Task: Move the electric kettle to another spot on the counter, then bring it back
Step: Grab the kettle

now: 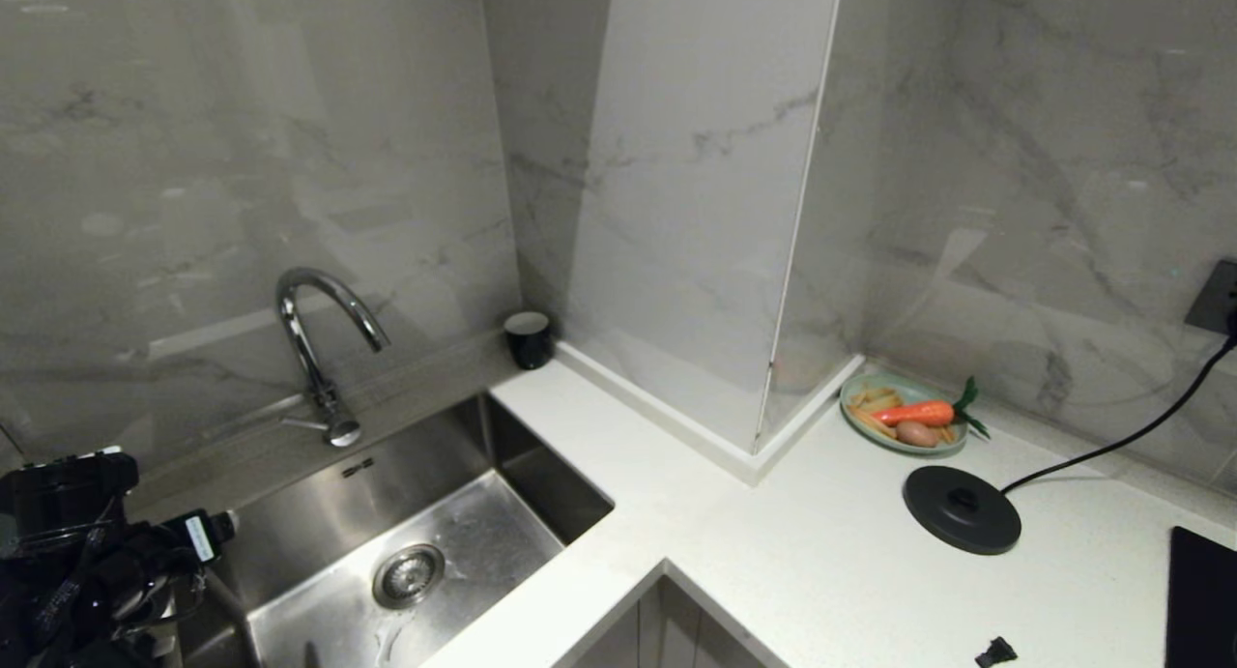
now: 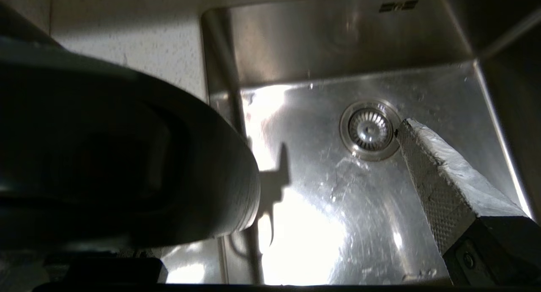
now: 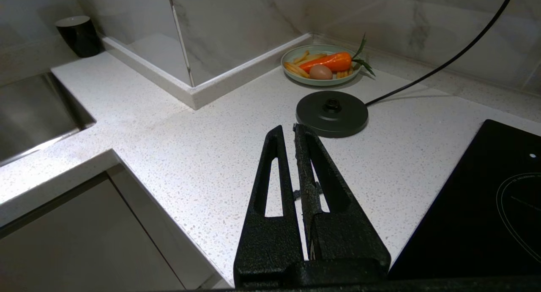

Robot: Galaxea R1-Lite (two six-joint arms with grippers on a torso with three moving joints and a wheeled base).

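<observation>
1. The electric kettle (image 2: 127, 156) shows only in the left wrist view, as a big dark round shape close to the camera, at the edge of the sink (image 1: 319, 513)
2. A strip of the white counter (image 1: 821, 571) shows just behind the kettle; I cannot tell if the kettle stands on it
3. The left gripper (image 2: 321, 148) is over the sink, and its fingers are wide apart; one finger (image 2: 444, 186) points at the drain, with a gap between it and the kettle
4. The kettle's round black base (image 1: 962, 509) lies far off on the counter, with nothing on it, near a plate of food (image 1: 904, 414)
5. The right gripper (image 3: 291, 129) hangs above the counter near the base, fingers pressed together, holding nothing
6. A small black cup (image 1: 529, 339) stands in the corner behind the sink
</observation>
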